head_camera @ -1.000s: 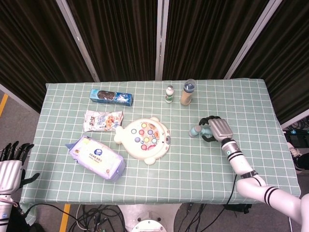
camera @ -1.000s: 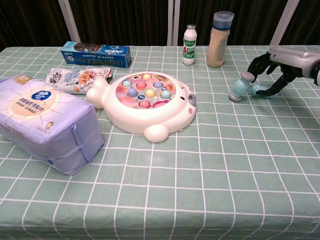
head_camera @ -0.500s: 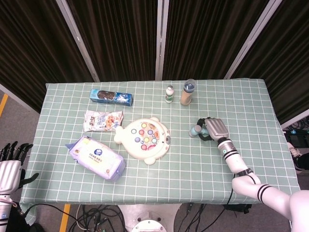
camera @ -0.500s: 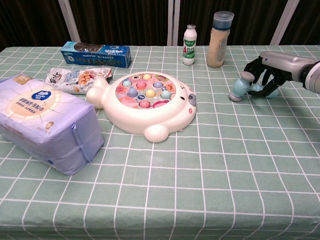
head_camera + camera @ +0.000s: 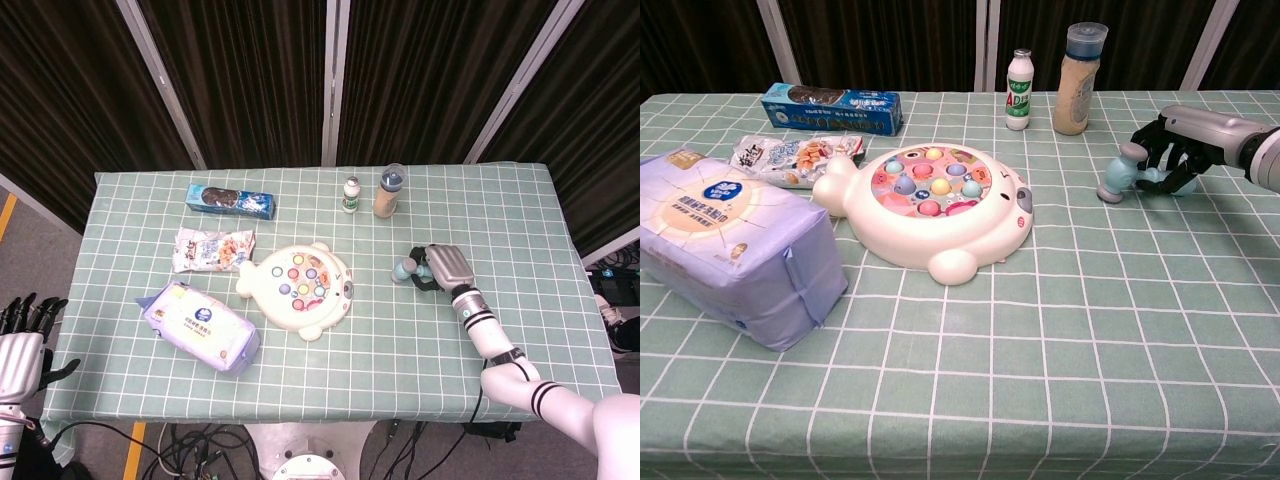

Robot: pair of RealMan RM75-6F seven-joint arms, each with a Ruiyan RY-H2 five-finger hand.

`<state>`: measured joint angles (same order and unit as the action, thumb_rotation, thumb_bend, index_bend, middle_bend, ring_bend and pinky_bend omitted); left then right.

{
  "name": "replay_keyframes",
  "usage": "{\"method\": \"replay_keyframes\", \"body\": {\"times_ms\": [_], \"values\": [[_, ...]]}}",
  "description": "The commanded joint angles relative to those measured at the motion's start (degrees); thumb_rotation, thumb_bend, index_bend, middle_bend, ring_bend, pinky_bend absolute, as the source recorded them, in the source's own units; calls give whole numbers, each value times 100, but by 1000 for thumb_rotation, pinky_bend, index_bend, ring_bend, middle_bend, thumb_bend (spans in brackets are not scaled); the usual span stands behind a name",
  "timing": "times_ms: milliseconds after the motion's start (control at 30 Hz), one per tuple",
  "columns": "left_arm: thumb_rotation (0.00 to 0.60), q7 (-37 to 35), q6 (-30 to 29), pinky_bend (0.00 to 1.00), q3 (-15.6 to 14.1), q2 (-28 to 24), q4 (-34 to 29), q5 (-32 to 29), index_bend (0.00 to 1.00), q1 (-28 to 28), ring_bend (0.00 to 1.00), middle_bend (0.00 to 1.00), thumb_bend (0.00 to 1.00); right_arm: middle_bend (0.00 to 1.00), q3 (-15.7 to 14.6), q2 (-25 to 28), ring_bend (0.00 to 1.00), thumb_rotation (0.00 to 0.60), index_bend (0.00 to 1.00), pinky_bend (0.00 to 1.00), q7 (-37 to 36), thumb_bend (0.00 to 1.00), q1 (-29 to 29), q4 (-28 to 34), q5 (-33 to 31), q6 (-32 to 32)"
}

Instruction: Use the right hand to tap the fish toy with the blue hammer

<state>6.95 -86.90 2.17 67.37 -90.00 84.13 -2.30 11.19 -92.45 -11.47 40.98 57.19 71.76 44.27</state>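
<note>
The cream fish toy (image 5: 298, 288) (image 5: 930, 205), with coloured fish in its round top, lies in the middle of the table. To its right lies the blue hammer (image 5: 403, 270) (image 5: 1119, 173), its head pointing at the toy. My right hand (image 5: 443, 268) (image 5: 1185, 147) grips the hammer's handle, fingers curled round it and hiding most of it. The hammer head sits low, at or just above the cloth, well clear of the toy. Off the table at the lower left, my left hand (image 5: 22, 345) holds nothing, its fingers spread.
A purple tissue pack (image 5: 198, 326) (image 5: 725, 245) lies left of the toy, with a snack bag (image 5: 212, 250) and a blue box (image 5: 230, 201) behind it. A small white bottle (image 5: 1017, 76) and a tan jar (image 5: 1078, 66) stand at the back, near the hammer.
My right hand's fingers have closed round the hammer handle, and the hand has settled slightly towards the toy. The hammer head has stayed in place. My left hand has not moved.
</note>
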Motion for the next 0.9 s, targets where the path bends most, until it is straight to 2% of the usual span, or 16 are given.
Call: {"method": "replay_keyframes", "body": {"times_ms": [33, 233, 400, 700, 900], "values": [[600, -3, 4, 2, 0, 1, 1, -3, 171, 0, 0, 138, 0, 496, -9, -34, 388, 600, 542, 444, -82, 343, 11, -62, 42, 1], [600, -7, 0, 2, -4, 5, 9, -5, 171, 8, 0, 138, 0, 545, -26, -29, 450, 600, 631, 538, -316, 477, 13, -99, 236, 144], [600, -2, 4, 2, 0, -6, 1, -6, 171, 4, 0, 139, 0, 575, -88, 288, 480, 600, 677, 578, -353, 549, 17, 200, 518, 338], [600, 9, -45, 2, -14, -13, -22, 25, 171, 30, 0, 138, 0, 610, -92, 1254, 517, 600, 722, 650, -51, 628, 242, 1712, 1076, 528], [600, 5, -126, 2, -39, -25, -29, 90, 171, 70, 0, 138, 0, 612, 93, 1411, 520, 600, 725, 661, 172, 653, 782, 2387, 871, -176]]}}
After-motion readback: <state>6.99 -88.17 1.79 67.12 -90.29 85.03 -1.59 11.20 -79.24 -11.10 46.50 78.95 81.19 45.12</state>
